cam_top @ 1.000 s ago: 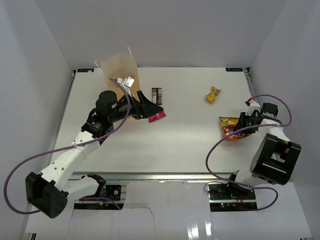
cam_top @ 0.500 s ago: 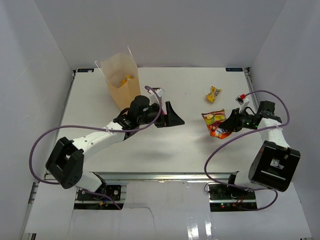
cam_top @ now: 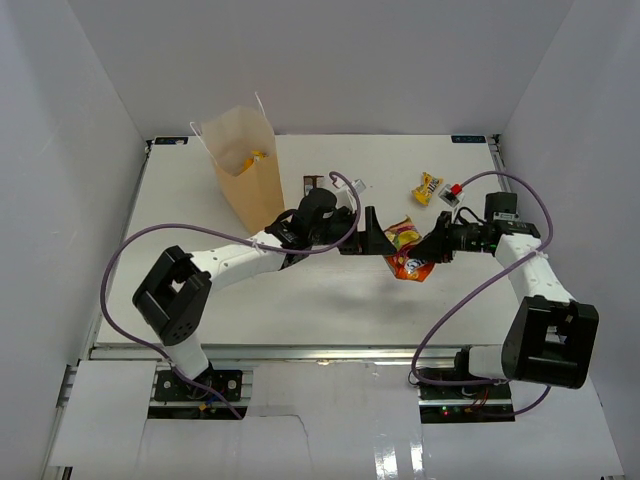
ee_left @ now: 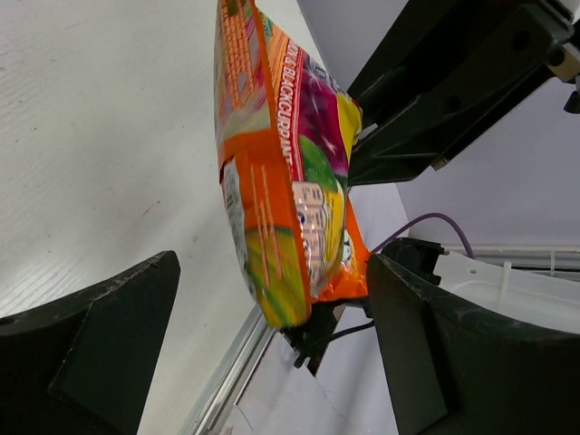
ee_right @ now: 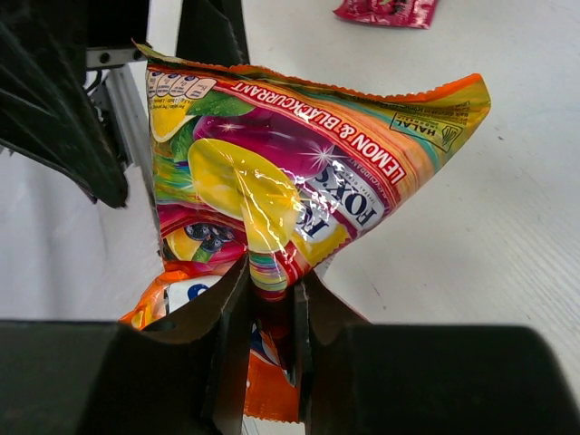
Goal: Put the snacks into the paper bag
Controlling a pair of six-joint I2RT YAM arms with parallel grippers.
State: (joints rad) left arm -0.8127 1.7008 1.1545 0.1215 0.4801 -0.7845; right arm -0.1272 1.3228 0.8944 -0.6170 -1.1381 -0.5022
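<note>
A large orange snack bag [cam_top: 405, 252] hangs above the table's middle, pinched at its crumpled middle by my right gripper [cam_top: 432, 248]. The right wrist view shows the jaws [ee_right: 272, 285] shut on the orange bag [ee_right: 299, 172]. My left gripper [cam_top: 372, 233] faces it, wide open. In the left wrist view the orange bag [ee_left: 290, 163] hangs at the mouth of the left gripper [ee_left: 272, 272], apart from both fingers. The tan paper bag [cam_top: 240, 170] stands upright at the back left with a yellow packet [cam_top: 255, 155] inside. A yellow packet [cam_top: 428, 187] and a dark brown bar [cam_top: 310, 184] lie on the table.
A pink packet [ee_right: 385, 9] lies on the table beyond the held bag, seen only in the right wrist view. A metal rail [cam_top: 300, 352] runs along the table's near edge. White walls close in the left, back and right sides.
My left arm swung from the paper bag rightward to the table's middle, still open. My right gripper lifted the orange bag and carried it left to meet the left gripper.
</note>
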